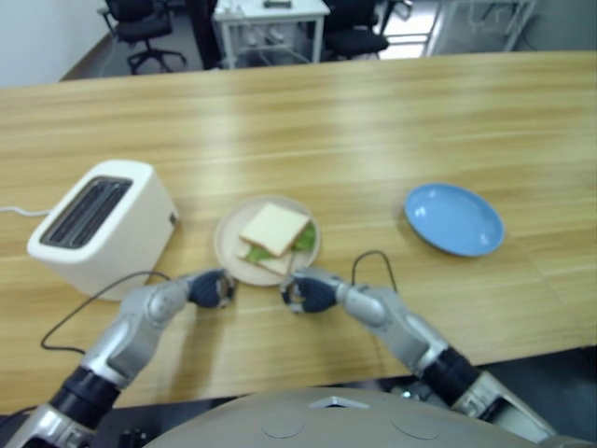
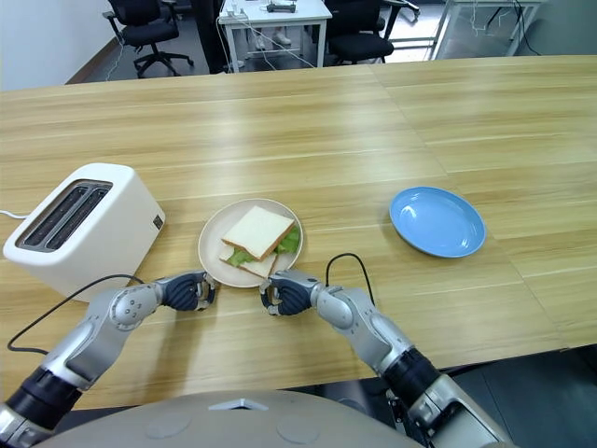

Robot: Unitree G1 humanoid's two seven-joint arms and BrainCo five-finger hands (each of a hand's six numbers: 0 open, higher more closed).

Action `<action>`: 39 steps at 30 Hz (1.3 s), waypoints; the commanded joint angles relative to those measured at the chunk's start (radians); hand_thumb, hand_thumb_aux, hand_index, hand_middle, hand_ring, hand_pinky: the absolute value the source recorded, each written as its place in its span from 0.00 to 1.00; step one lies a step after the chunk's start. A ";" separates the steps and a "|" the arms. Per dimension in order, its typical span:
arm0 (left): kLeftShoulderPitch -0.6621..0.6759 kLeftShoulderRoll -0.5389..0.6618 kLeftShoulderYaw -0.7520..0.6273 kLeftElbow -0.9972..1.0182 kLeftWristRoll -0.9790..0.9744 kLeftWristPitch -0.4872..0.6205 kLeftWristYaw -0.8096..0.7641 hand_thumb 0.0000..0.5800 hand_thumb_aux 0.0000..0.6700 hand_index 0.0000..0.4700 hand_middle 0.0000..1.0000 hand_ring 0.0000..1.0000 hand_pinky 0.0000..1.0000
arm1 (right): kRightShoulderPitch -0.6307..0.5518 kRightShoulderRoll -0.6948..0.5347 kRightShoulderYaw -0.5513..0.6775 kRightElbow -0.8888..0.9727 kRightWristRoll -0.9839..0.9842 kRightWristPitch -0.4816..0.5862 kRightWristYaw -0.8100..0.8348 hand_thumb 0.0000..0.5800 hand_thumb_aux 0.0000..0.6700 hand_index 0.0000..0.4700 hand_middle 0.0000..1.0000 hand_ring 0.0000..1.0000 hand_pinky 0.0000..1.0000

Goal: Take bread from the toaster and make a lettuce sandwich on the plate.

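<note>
Both curled, empty: left hand (image 2: 187, 291) & right hand (image 2: 285, 295) by near rim of round beige plate (image 2: 213, 246) w/ lettuce sandwich (image 2: 259, 231); open wooden bench (image 2: 373, 140) beyond.

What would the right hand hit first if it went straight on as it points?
Probably the right hand meets the beige plate's near rim, the lettuce sandwich just behind; depth is unclear.

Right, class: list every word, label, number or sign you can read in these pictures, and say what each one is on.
No text here is legible.
Toaster: a small dark mark on the side facing the beige plate, too small to read.
Beige plate, sandwich, blue plate, table: no print visible.
</note>
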 commanded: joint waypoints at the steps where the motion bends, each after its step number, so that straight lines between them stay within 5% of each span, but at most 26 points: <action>1: -0.065 -0.072 0.003 0.121 0.026 0.030 0.096 1.00 1.00 0.98 1.00 1.00 1.00 | -0.087 0.032 -0.015 0.178 -0.049 -0.012 -0.102 1.00 1.00 0.98 1.00 1.00 1.00; 4: -0.129 -0.136 0.024 0.200 0.020 0.037 0.193 0.99 0.88 0.86 1.00 1.00 1.00 | -0.186 0.067 -0.028 0.306 -0.074 -0.025 -0.214 1.00 1.00 0.98 1.00 1.00 1.00; 12: -0.274 -0.252 0.047 0.447 -0.029 -0.019 0.343 0.99 0.91 0.89 1.00 1.00 1.00 | -0.399 0.136 -0.040 0.578 -0.120 -0.093 -0.495 1.00 1.00 0.98 1.00 1.00 1.00; 13: -0.278 -0.263 0.057 0.457 -0.046 -0.035 0.353 0.99 0.91 0.89 1.00 1.00 1.00 | -0.398 0.132 -0.045 0.554 -0.121 -0.100 -0.511 1.00 1.00 0.98 0.73 0.73 0.73; 14: -0.278 -0.272 0.072 0.452 -0.066 -0.050 0.367 0.98 0.86 0.84 1.00 1.00 1.00 | -0.389 0.122 -0.053 0.515 -0.121 -0.104 -0.524 0.85 0.62 0.60 0.00 0.00 0.00; 15: -0.272 -0.282 0.092 0.431 -0.091 -0.069 0.381 0.86 0.63 0.62 1.00 1.00 1.00 | -0.370 0.108 -0.066 0.462 -0.114 -0.110 -0.528 0.70 0.45 0.44 0.00 0.00 0.00; 16: -0.264 -0.293 0.114 0.403 -0.119 -0.090 0.393 0.35 0.19 0.19 1.00 1.00 1.00 | -0.346 0.094 -0.081 0.407 -0.099 -0.115 -0.520 0.00 0.00 0.00 0.00 0.00 0.00; 17: -0.257 -0.308 0.138 0.377 -0.153 -0.118 0.406 0.00 0.00 0.00 0.51 0.51 0.51 | -0.313 0.080 -0.105 0.348 -0.069 -0.125 -0.507 0.00 0.00 0.00 0.00 0.00 0.00; 18: -0.248 -0.328 0.165 0.345 -0.197 -0.150 0.415 0.00 0.00 0.00 0.05 0.05 0.05 | -0.267 0.070 -0.145 0.278 -0.012 -0.135 -0.483 0.00 0.00 0.00 0.00 0.00 0.00; 19: -0.243 -0.352 0.192 0.323 -0.242 -0.186 0.425 0.00 0.00 0.00 0.00 0.00 0.00 | -0.222 0.067 -0.188 0.222 0.057 -0.146 -0.455 0.00 0.00 0.00 0.00 0.00 0.00; 28: -0.230 -0.581 0.380 0.360 -0.526 -0.456 0.526 0.00 0.00 0.00 0.00 0.00 0.00 | 0.069 0.174 -0.607 -0.036 0.790 -0.013 -0.188 0.00 0.00 0.00 0.00 0.00 0.00; 39: -0.255 -0.583 0.475 0.515 -0.615 -0.604 0.545 0.00 0.00 0.00 0.00 0.00 0.00 | 0.089 0.224 -0.743 0.056 0.794 -0.111 -0.216 0.00 0.00 0.00 0.00 0.00 0.00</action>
